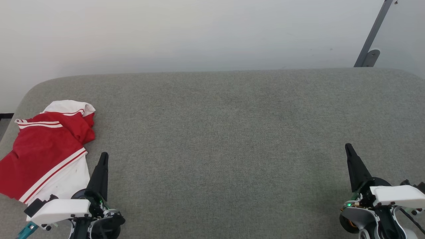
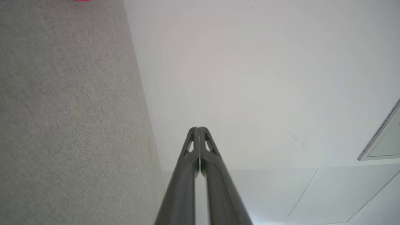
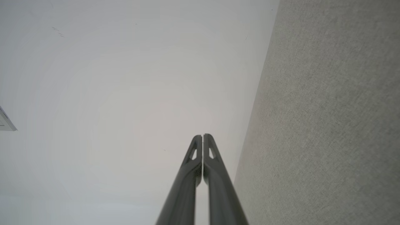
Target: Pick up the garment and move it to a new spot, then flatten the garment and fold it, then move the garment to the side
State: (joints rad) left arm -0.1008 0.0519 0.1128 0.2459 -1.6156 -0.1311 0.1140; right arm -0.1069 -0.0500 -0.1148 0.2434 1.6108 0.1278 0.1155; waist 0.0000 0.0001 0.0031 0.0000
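Left jaws pressed together, holding nothing, low at my left. Right jaws likewise, well apart at my right. The garment [image 1: 43,146] lies bunched just beyond and outboard of my left jaws, at the left edge of the grey worktop [image 1: 232,132]. I judge it soft, light and limp, so it will drape. Best hold: pinch the near white edge beside the striped trim. Beyond, a pale wall [image 1: 199,33].
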